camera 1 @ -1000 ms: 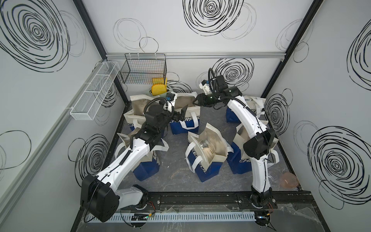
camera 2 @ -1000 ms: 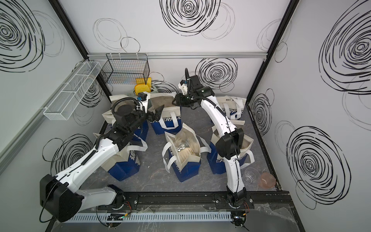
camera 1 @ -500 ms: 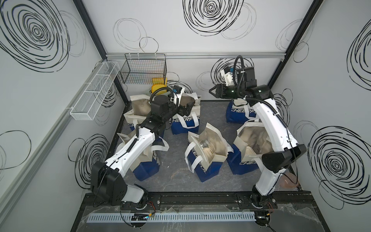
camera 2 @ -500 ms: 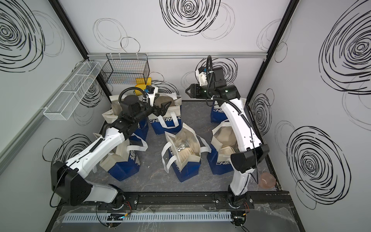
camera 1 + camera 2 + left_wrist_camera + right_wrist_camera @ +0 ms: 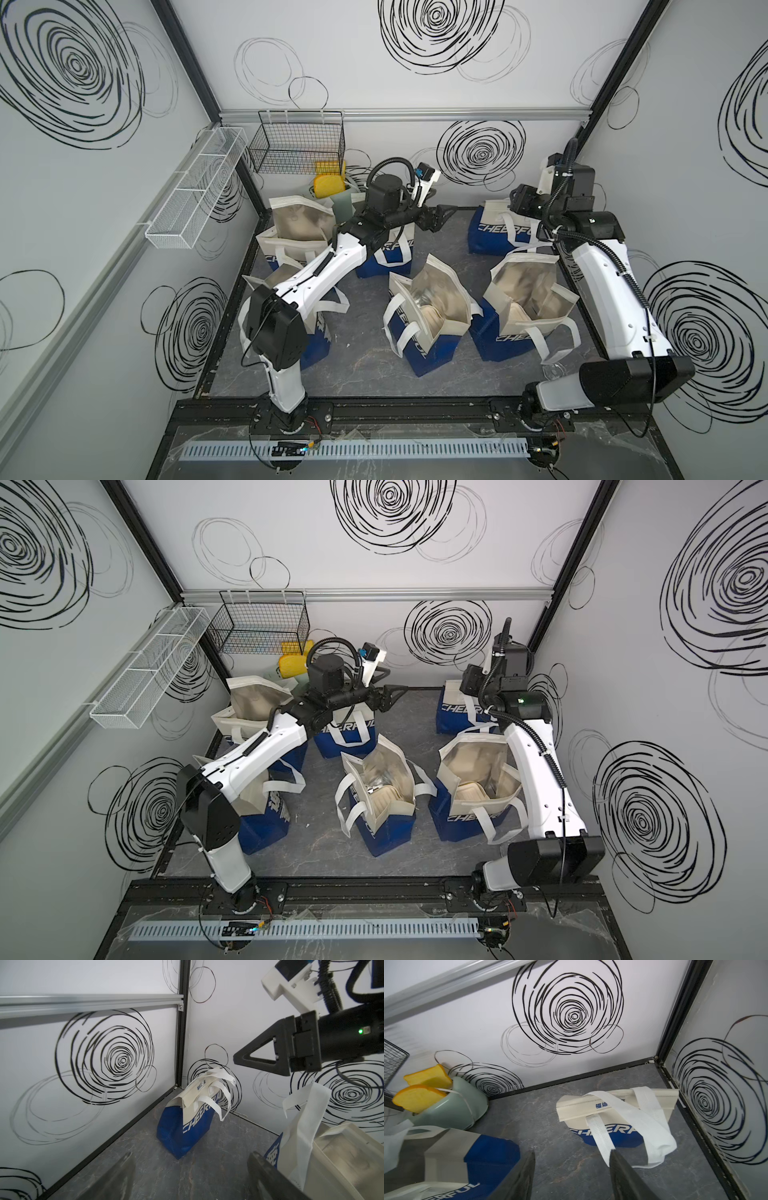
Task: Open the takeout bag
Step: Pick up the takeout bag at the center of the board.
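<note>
At the foot of the corner post [image 5: 680, 1012] stands the closed takeout bag [image 5: 616, 1122], its flap [image 5: 581, 1105] folded shut under loose white handle straps [image 5: 633, 1118]. The likely slip is that the right gripper [image 5: 572, 1151], jaws half apart and empty, pinches a strap instead of the flap, so the light bag lifts or tips. The bag lies ahead of and below those jaws, nearer the post. The left gripper [image 5: 190, 1159], wide and empty, faces it from farther off.

takeout bag [image 5: 577, 1107]: non-woven cloth, matt, cream over blue
handles [image 5: 633, 1118]: white woven cloth, matt
open bag lining [image 5: 440, 286]: foil, shiny, crinkled
surface [image 5: 550, 1130]: grey stone-look, smooth, matt
my right fingers [image 5: 625, 1176]: blk plastic, matt
</note>
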Robot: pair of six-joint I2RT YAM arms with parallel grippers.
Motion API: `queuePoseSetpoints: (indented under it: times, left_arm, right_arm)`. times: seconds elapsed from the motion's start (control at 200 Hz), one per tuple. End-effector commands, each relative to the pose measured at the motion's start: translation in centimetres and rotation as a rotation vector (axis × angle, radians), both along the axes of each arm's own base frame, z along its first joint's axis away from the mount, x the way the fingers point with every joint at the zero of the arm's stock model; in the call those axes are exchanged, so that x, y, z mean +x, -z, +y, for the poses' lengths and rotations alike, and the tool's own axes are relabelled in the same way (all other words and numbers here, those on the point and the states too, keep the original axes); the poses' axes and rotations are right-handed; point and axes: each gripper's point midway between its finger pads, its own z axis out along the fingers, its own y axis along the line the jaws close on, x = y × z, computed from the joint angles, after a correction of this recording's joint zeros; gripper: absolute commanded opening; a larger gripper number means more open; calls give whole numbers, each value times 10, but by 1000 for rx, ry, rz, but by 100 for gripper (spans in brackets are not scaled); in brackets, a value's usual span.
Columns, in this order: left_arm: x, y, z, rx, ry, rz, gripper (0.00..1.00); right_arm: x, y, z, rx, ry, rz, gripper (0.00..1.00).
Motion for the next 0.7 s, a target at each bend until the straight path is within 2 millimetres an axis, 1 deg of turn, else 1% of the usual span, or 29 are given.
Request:
queuePoseSetpoints:
  times: [0.0,0.04,0.075,0.115,0.16,0.22,0.31,0.33,0.355,0.375,0.395,0.45,0.505,0.545,0.615,0.665,0.695]
  left_arm:
    - [-5,-5,-17,-35,49,15,87]
    - [-4,0,-20,-31,45,23,87]
    - [-4,1,-21,-28,39,27,87]
    - [-3,5,-20,-23,32,29,87]
    - [-3,7,-20,-21,28,33,88]
    - [-1,10,-17,-21,24,36,88]
    - [3,12,-14,-30,19,49,88]
    - [4,13,-13,-32,20,51,88]
    - [5,14,-13,-34,20,54,89]
    - [7,14,-12,-38,19,56,88]
    - [8,14,-12,-43,21,57,89]
    - [10,15,-14,-54,35,62,88]
    - [12,17,-17,-61,48,67,88]
    - [14,19,-20,-62,55,72,88]
    - [16,23,-23,-64,68,78,88]
    - [18,28,-24,-59,72,84,88]
    - [20,32,-25,-56,73,89,89]
  right_arm:
    - [17,-22,-4,-155,-31,-124,62]
    - [24,-26,-10,-160,-9,-136,63]
    - [30,-29,-21,-140,26,-139,64]
    - [37,-33,-37,-66,66,-141,65]
    - [45,-38,-53,34,73,-153,65]
    - [54,-37,-84,132,132,-144,67]
    - [68,-28,-137,253,223,-75,72]
    - [70,-29,-145,280,229,-65,72]
    - [75,-24,-157,313,241,-44,73]
    - [79,-25,-162,323,222,-42,75]
    - [83,-26,-165,326,214,-41,77]
    - [94,-31,-168,325,204,-41,78]
    - [102,-24,-173,363,211,-20,78]
    - [106,-15,-172,393,203,4,78]
    - [112,-18,-163,371,184,-12,81]
    - [116,-13,-151,380,158,-2,81]
    - [117,-14,-146,366,150,-5,81]
